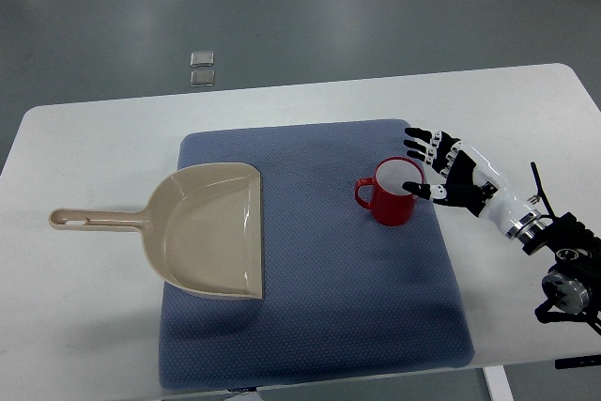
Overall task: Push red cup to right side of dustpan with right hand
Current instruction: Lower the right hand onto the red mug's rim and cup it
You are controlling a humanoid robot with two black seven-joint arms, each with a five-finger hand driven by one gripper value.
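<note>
Red cup [395, 192] is seen upright on the blue mat [310, 326], to the right of the dustpan [208, 229] and well apart from it, with bare mat between the two. Its handle is turned left, toward the dustpan's open mouth, and its white inside is empty. The dustpan is laid with its long handle running off the mat to the left, so its wide straight edge faces the cup.

The right hand [449, 174] is brought in from the picture's right edge and held just beside the cup's right rim. Its fingers are spread and relaxed, and nothing is grasped; the thumb tip appears to touch the rim or to sit just short of it, which cannot be settled from this view. An open hand suits a push, since only a flat contact is needed. Placed on the cup's right, a push would likely carry the cup leftward, closer to the dustpan.

The left hand is not seen above the white surface [84, 326].
</note>
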